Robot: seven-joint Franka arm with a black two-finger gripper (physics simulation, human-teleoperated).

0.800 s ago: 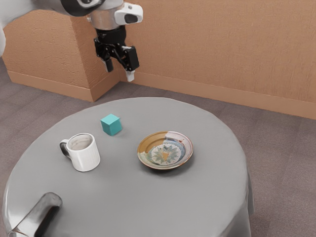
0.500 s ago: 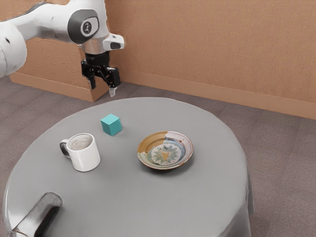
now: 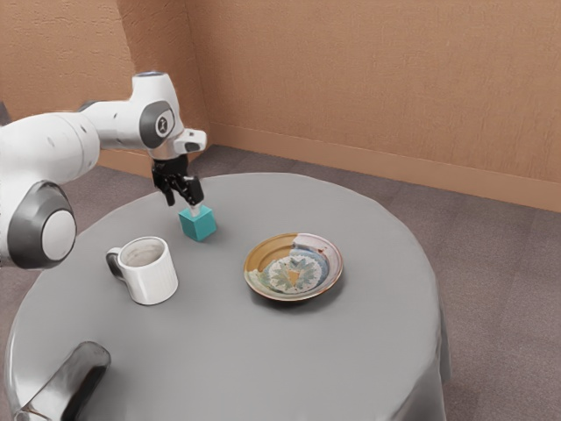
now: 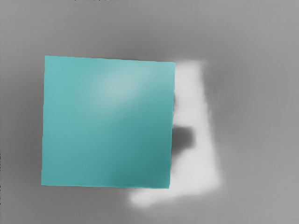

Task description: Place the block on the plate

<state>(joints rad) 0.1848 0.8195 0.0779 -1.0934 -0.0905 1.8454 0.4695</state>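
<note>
moved since the earlier frame: your arm point(image 3: 118, 125) and its tool point(image 3: 183, 208), brought down to the block. unmoved: block, plate, mug.

tool, one, black: fingers set wide apart, nothing gripped; one pale fingertip point(image 3: 196, 210) overlaps the block's upper edge in the exterior view; contact, you cannot tell.

block point(image 3: 198, 225), one, teal: upright on the grey surface point(image 3: 237, 360), off the plate; your wrist view gives its top face, a bright patch beside it.

plate point(image 3: 294, 274), one, patterned: well apart from the block, toward the exterior view's right.

mug point(image 3: 152, 275), one, white, dark-handled: upright, near the block.
</note>
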